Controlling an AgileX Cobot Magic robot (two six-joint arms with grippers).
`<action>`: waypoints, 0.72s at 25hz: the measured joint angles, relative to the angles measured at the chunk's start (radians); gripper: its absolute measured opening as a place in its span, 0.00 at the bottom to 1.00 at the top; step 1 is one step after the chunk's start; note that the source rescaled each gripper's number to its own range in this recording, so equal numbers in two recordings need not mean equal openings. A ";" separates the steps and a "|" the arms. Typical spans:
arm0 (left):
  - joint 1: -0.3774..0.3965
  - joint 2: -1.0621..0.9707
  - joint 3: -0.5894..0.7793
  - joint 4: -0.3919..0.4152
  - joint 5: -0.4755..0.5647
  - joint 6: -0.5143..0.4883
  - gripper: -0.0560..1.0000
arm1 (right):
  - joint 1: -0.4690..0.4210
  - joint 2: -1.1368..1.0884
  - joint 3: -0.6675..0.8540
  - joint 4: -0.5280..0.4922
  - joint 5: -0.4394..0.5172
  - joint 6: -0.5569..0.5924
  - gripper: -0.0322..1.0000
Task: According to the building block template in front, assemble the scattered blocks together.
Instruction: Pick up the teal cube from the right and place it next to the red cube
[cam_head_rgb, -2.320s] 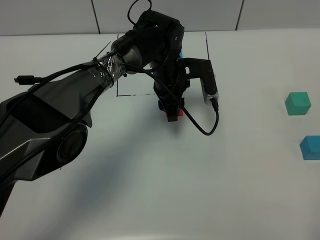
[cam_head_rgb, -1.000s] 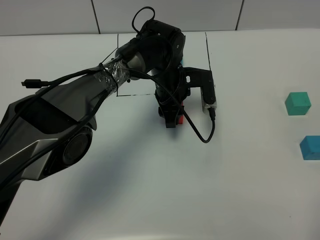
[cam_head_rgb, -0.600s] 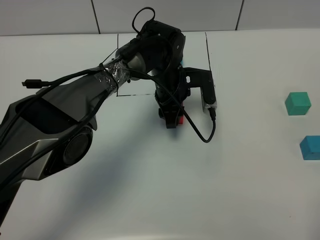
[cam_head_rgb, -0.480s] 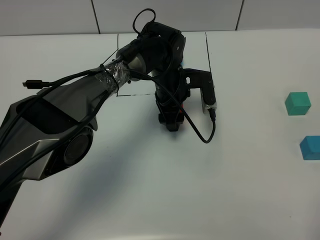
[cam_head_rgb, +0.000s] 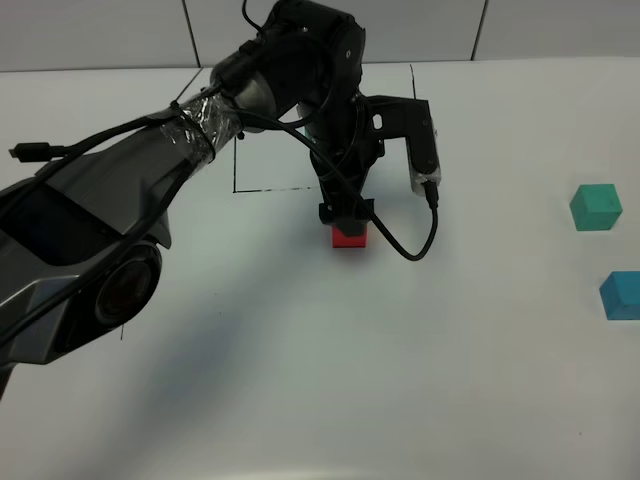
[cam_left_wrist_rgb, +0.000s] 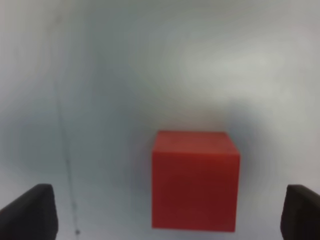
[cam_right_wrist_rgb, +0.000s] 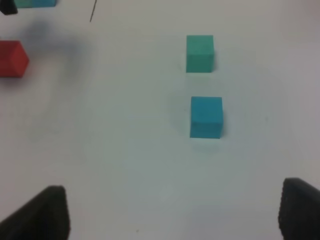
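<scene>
Standing just outside the black-line frame (cam_head_rgb: 270, 189) on the white table (cam_head_rgb: 300, 350), the red cube (cam_head_rgb: 350, 239) sits directly beneath the left gripper (cam_head_rgb: 345, 213), whose jaws are spread wide and clear of it. Frame contents are hidden by the arm (cam_head_rgb: 150, 200). Teal-green cube (cam_right_wrist_rgb: 200, 53) and blue cube (cam_right_wrist_rgb: 206, 117) lie near each other, ahead of the spread, empty right gripper (cam_right_wrist_rgb: 175, 210).

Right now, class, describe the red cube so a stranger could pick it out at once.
On the white table, find the black-lined frame at the far middle. Just in front of its near edge, under the left end effector, sits the red cube, alone. The teal-green cube and blue cube lie far right.
</scene>
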 joint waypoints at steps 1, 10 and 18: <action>0.000 -0.014 0.000 0.000 0.001 -0.009 1.00 | 0.000 0.000 0.000 0.000 0.000 0.000 0.82; 0.070 -0.121 0.000 0.002 0.002 -0.220 1.00 | 0.000 0.000 0.000 0.000 0.000 0.000 0.82; 0.241 -0.259 0.078 0.007 -0.006 -0.370 0.99 | 0.000 0.000 0.000 0.000 0.000 0.000 0.82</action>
